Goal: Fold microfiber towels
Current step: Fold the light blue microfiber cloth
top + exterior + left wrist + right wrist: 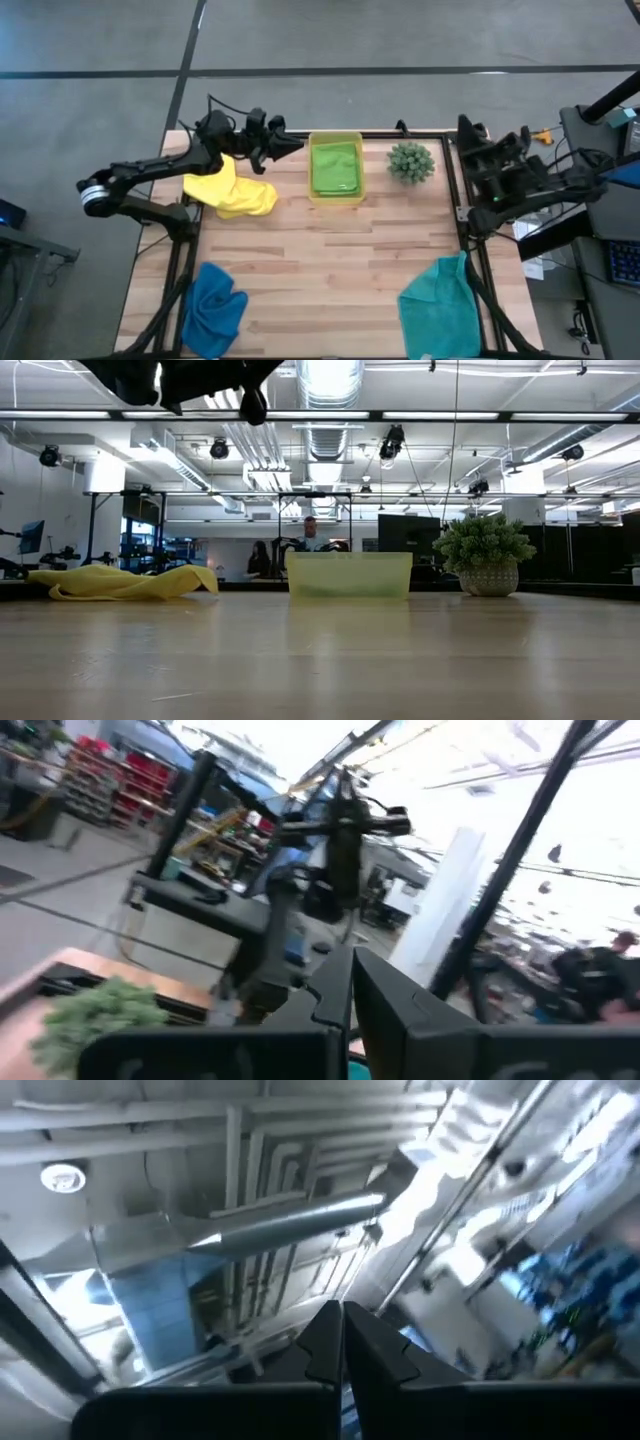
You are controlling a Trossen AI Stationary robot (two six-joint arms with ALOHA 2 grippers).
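Note:
A crumpled yellow towel (232, 190) (120, 582) lies on the table at the far left. Inside the translucent bin (316, 196) (348, 575) lies a folded lime green towel (335, 168). A blue towel (215, 305) sits bunched at the near left, and a teal towel (440, 305) at the near right. My left gripper (292, 146) (350, 982) is shut and empty. It is raised above the table between the yellow towel and the bin, pointing toward the bin. My right gripper (468, 132) (342, 1338) is shut and empty, moving high above the table's right edge.
A small spiky green plant (410, 162) (487, 555) in a pot stands right of the bin at the far side. A dark frame runs along the table's left and right edges. The middle of the wooden table (330, 270) is bare.

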